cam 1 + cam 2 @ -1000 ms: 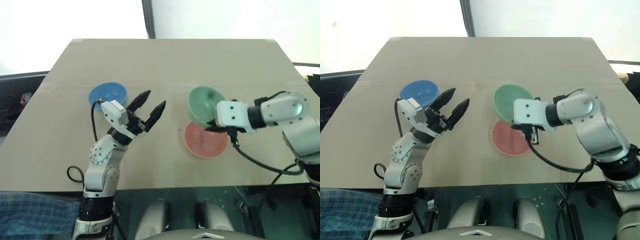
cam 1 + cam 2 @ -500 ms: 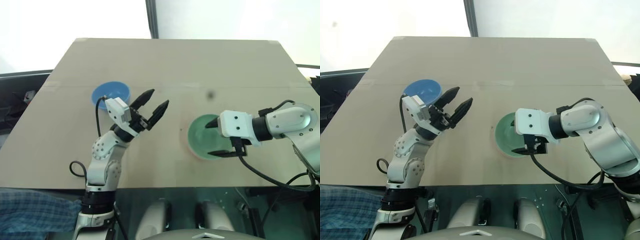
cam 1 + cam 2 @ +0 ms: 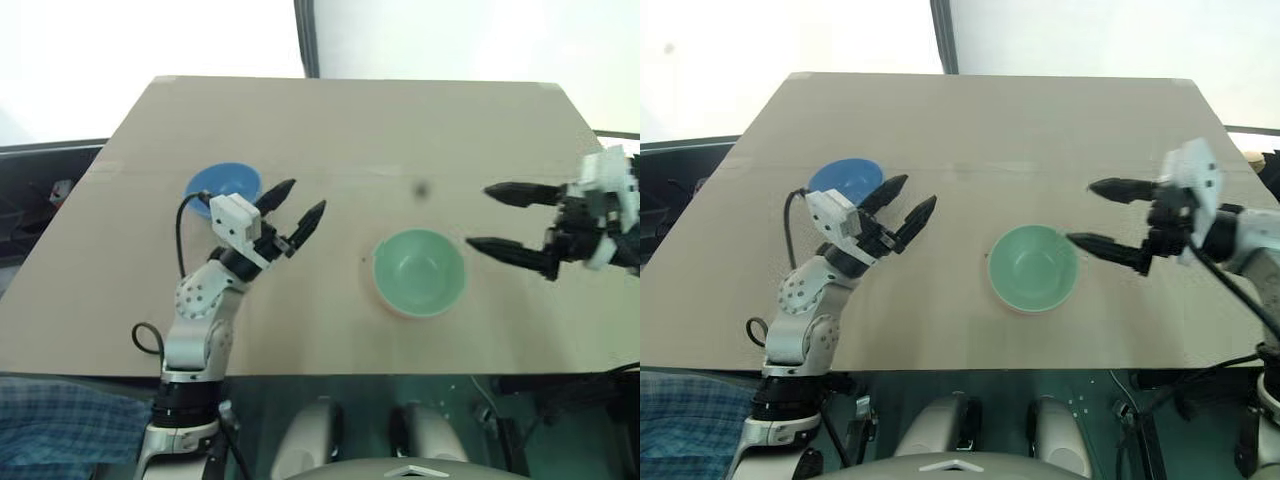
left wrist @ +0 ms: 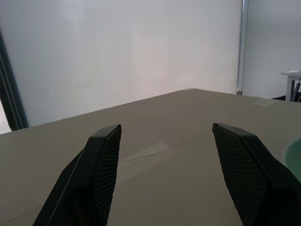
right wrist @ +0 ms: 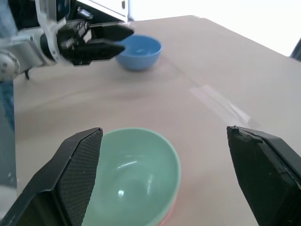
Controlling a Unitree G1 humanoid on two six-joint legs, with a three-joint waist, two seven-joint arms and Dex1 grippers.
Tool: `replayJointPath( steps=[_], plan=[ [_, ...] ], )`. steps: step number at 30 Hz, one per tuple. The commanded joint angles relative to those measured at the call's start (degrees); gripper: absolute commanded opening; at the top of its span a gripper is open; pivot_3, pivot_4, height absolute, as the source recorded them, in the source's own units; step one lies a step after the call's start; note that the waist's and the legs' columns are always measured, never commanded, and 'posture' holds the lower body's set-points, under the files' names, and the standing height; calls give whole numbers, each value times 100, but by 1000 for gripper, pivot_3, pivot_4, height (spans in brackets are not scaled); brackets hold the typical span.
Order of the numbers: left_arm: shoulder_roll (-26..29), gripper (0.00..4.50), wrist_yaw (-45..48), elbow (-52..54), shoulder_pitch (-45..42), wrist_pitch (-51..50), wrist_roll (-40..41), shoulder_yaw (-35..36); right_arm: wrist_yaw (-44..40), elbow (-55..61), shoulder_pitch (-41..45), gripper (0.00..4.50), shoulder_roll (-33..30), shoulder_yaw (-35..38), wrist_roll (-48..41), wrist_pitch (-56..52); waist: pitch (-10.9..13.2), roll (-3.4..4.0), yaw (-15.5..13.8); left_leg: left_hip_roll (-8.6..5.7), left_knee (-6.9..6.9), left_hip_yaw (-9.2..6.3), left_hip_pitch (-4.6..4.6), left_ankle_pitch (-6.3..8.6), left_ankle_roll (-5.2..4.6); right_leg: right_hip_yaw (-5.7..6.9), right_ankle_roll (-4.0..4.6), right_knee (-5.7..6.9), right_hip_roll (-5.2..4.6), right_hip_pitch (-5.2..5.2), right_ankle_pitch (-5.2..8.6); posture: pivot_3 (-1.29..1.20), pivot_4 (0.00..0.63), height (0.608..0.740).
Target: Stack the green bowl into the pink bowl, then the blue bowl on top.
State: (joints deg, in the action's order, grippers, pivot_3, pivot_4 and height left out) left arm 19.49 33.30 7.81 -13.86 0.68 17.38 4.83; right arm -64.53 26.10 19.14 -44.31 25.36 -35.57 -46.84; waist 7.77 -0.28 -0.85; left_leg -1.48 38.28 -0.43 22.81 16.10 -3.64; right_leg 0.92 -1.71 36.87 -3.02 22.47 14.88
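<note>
On the tan table (image 3: 330, 130), the green bowl (image 3: 419, 270) sits nested in the pink bowl (image 5: 168, 214), the blue bowl (image 3: 222, 186) well apart beside the spread-fingered left gripper (image 3: 297, 207), the right gripper (image 3: 505, 220) also wide open, empty.

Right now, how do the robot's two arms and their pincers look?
Both arms are silver-grey with rounded joints and a white block at the wrist. Each pincer, left pincer and right pincer, has two black tapered fingers with textured pads. Black cables loop beside each arm.
</note>
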Motion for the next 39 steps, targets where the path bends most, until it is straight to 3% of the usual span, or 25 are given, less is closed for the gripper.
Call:
replayJointPath(
  steps=[1,5,13,24,39],
  plan=[
    [421,3290,-567,-298,-379,22,-828,168,137,-2,19,4433,-64,523,-548,113,1,-1,3,1,0,0,-1,5,-8,0,0,2,1,0,0,0,150,740],
    [922,3290,-1213,-789,-806,-298,-1559,287,364,-53,99,4433,-50,878,-1214,66,0,-1,0,5,0,-1,-6,8,-15,0,0,13,6,1,0,0,150,740],
    [1829,3290,-1244,-1120,-1190,-476,-2606,-25,679,-13,-85,4433,-151,954,-1774,234,0,-1,-15,2,-2,1,7,3,-4,-1,0,-2,-1,5,0,0,150,740],
    [1878,3290,-921,-982,-848,-1454,-2595,-59,744,-80,-314,4433,-298,893,-1964,513,0,-1,-3,3,-3,3,8,6,-10,-2,0,-2,-5,6,0,0,150,740],
    [1730,3290,-780,-1016,-900,-1480,-2494,-66,704,-211,-438,4433,-625,938,-1987,851,0,-2,-7,3,-2,3,8,6,-10,-2,0,-1,-7,6,0,0,150,740]
  ],
)
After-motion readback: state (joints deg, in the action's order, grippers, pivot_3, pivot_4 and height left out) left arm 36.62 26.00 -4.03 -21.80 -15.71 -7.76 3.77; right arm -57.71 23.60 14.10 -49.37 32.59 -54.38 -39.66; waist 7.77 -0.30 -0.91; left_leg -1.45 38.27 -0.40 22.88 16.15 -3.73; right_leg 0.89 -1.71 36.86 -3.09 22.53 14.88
